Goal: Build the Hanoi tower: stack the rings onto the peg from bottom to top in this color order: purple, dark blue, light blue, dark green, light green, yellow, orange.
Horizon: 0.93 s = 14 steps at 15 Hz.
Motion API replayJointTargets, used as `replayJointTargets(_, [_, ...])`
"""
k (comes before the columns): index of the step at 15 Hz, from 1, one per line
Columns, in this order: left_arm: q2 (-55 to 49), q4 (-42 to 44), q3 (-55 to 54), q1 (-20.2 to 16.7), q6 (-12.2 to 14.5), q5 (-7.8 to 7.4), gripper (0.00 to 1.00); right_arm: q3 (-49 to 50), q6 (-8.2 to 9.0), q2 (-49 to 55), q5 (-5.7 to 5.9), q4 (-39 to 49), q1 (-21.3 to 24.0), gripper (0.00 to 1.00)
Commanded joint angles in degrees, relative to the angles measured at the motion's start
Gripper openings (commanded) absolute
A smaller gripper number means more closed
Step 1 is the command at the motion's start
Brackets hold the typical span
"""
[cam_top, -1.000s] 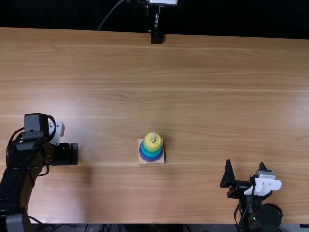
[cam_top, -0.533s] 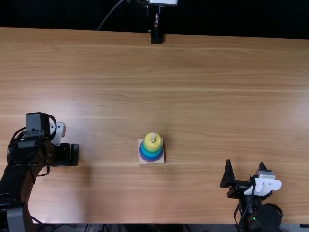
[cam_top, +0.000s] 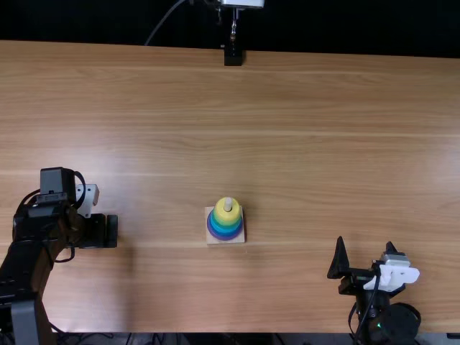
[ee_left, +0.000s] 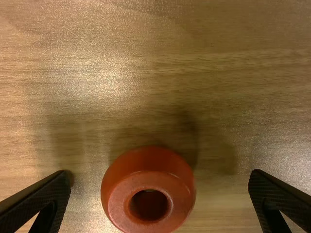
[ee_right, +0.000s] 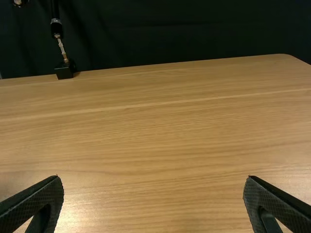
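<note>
1. Your left claw (ee_left: 160,173) is wide open and empty; the orange ring (ee_left: 148,182) lies on the surface (cam_top: 287,144), ungripped between its fingers.
2. Little change noted: your left arm has barely moved.
3. Yellow ring (cam_top: 227,215) tops the peg (cam_top: 228,204), unmoved; orange appears outstanding.
4. Your right claw (ee_right: 154,177): open, empty.

orange ring (ee_left: 148,178), yellow ring (cam_top: 226,215), purple ring (cam_top: 225,238), pale base (cam_top: 240,240), brown wood-grained table (cam_top: 309,158)
</note>
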State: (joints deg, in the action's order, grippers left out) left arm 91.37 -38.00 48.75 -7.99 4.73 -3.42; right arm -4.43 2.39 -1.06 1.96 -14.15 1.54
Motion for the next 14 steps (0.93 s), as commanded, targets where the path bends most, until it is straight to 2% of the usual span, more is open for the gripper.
replayJointTargets(1, [0.9, -0.3, 1.2, -0.9, 1.1, -0.90, 1.00, 3.6, -0.07, 1.1, 0.79, -3.9, 0.6, 1.00])
replayJointTargets(2, [0.9, -0.2, 1.2, -0.9, 1.3, -0.80, 1.00, 3.6, -0.07, 1.1, 0.79, -3.9, 0.6, 1.00])
replayJointTargets(3, [0.9, -0.2, 0.9, -0.9, 1.3, -0.80, 0.89, 3.6, -0.07, 1.1, 0.79, -3.9, 0.6, 1.00])
replayJointTargets(5, [0.9, -0.2, 0.7, -0.9, 1.3, -0.69, 0.33, 3.6, -0.07, 1.1, 0.79, -3.9, 0.6, 1.00])
replayJointTargets(6, [0.8, -0.3, 0.7, -0.9, 1.2, -0.69, 0.16, 3.6, -0.07, 1.1, 0.79, -3.9, 0.6, 1.00])
replayJointTargets(9, [0.6, -0.9, 1.1, -0.9, 1.3, -0.69, 0.00, 3.6, -0.07, 1.1, 0.79, -3.9, 0.6, 1.00])
replayJointTargets(12, [0.2, -1.3, 2.7, -0.3, 1.1, -0.59, 0.00, 3.6, -0.07, 1.1, 0.79, -3.9, 0.6, 1.00])
replayJointTargets(14, [0.2, -8.0, 7.7, -0.1, 1.1, -0.59, 0.00, 3.6, -0.07, 1.1, 0.79, -3.9, 0.6, 1.00])
